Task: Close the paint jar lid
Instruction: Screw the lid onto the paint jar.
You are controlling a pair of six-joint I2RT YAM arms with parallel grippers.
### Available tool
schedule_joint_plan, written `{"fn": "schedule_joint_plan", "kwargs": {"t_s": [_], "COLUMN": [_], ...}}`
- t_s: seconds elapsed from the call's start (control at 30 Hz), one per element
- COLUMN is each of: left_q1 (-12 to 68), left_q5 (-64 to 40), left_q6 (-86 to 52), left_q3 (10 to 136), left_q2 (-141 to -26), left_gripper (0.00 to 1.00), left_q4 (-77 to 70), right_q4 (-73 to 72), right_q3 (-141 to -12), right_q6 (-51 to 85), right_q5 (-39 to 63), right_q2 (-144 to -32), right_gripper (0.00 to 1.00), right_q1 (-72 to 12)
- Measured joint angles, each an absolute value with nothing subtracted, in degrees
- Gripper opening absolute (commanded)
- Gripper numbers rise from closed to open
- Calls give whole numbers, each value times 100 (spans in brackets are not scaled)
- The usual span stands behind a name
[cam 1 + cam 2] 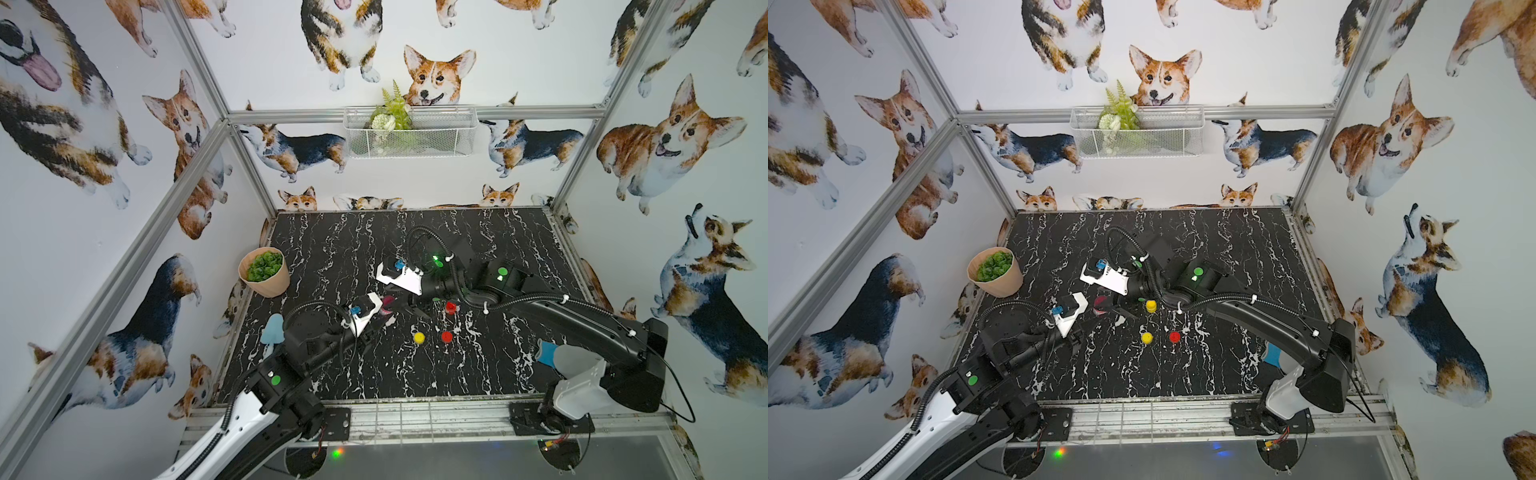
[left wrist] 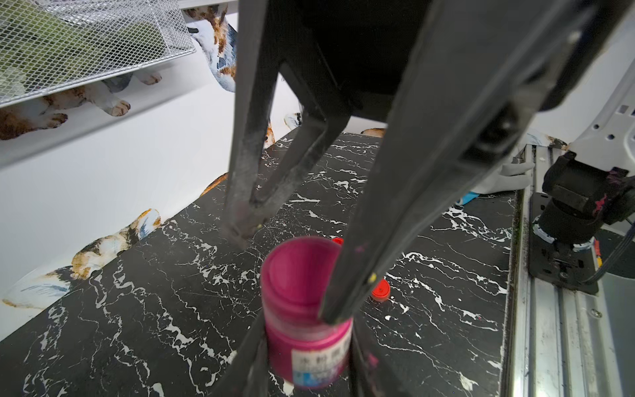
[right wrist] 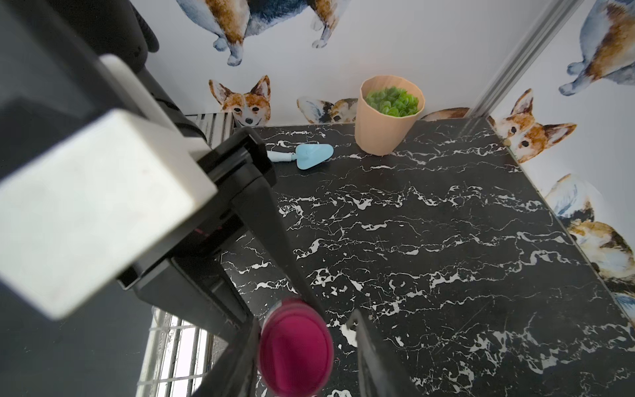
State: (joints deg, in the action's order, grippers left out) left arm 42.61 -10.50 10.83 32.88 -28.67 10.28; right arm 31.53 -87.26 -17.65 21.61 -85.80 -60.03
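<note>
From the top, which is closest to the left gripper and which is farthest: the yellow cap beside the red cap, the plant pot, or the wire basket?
In a top view:
1. yellow cap: on the table, just right of the left gripper, beside the red cap.
2. plant pot: at the table's left edge.
3. wire basket: hung up on the back wall.

Black marble-patterned table (image 1: pixel 478 374).
Plant pot (image 1: pixel 270 286) at nine o'clock, blue trowel (image 1: pixel 274 326) at eight, yellow cap (image 1: pixel 419 337) and red cap (image 1: pixel 446 336) near centre.
</note>
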Motion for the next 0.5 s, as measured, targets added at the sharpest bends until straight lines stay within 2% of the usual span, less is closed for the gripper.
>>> {"fn": "schedule_joint_plan", "kwargs": {"t_s": [0.17,0.33,0.5], "left_q1": [4261,4261,4261], "left_q5": [-1020,-1007,-993], "left_q6": [1094,1096,1098], "left_q3": [3297,3297,3297], "left_q2": [-2836,-2801,-2783], "left_gripper": [34,34,34], "left_q4": [1031,1039,1083], "right_q4": [3183,3208,3210], "right_q3": [-8705,-8700,-8696], "right_q6": [-1765,-1769,-1767], "right_q5": [2143,2102,2038], "right_q2": [-8580,-8580,-8582], "right_gripper": [42,31,29], "right_q1": [-6047,-6082,-6132]}}
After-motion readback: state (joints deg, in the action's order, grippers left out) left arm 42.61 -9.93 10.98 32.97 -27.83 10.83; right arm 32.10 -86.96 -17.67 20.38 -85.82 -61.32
